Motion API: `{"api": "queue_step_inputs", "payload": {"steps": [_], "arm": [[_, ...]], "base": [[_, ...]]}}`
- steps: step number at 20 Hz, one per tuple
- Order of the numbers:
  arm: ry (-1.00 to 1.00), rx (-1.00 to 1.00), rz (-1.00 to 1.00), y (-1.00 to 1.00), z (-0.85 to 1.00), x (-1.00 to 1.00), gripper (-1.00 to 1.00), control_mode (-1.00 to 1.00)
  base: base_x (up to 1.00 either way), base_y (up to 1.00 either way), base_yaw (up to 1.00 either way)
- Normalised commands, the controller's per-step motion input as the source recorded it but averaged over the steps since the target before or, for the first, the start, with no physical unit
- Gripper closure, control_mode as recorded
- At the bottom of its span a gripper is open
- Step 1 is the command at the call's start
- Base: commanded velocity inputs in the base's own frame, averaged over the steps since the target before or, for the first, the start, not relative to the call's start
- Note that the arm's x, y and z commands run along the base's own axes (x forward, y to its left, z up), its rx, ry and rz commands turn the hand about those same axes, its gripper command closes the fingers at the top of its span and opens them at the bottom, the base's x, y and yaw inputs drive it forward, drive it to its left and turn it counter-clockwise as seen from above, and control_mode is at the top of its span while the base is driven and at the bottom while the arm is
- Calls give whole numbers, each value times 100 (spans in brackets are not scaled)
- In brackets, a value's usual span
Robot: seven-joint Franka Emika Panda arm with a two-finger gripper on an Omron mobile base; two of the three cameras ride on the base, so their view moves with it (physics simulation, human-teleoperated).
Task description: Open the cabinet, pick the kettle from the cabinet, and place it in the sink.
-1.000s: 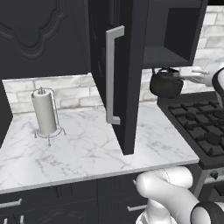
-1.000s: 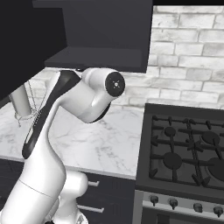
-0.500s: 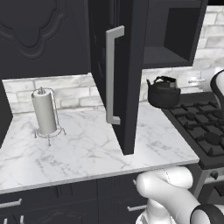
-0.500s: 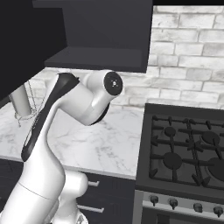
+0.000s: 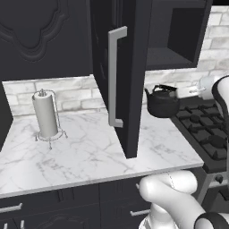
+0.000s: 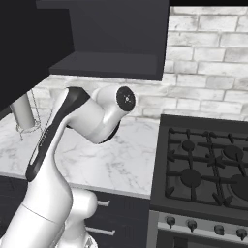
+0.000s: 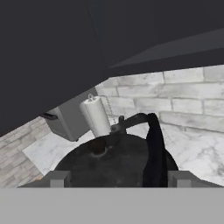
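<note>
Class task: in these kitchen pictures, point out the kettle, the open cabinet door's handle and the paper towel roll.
kettle (image 5: pixel 162 103), left base view, on its round body.
cabinet door handle (image 5: pixel 112 76), left base view, on the vertical bar.
paper towel roll (image 5: pixel 45 115), left base view, on the roll's side.

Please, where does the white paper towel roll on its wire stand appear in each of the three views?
Left base view: the white paper towel roll stands at centre left, on the white marble counter.
Right base view: at the left edge, about halfway up, partly hidden.
Hand view: in the middle, just above the glossy black kettle.
Shared landmark: the marble counter under the roll.
</note>
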Motion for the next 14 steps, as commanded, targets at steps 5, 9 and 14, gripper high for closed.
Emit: {"api": "queue_step_inputs", "payload": {"steps": [5,9,14], "arm": [[-2,0,0,7,-20,0,100,-100],[-3,0,0,5,-20,-8,100,-100],[-4,0,0,1,-19,-16,100,-100]], "base": [[0,0,0],[0,0,0],[0,0,0]]}}
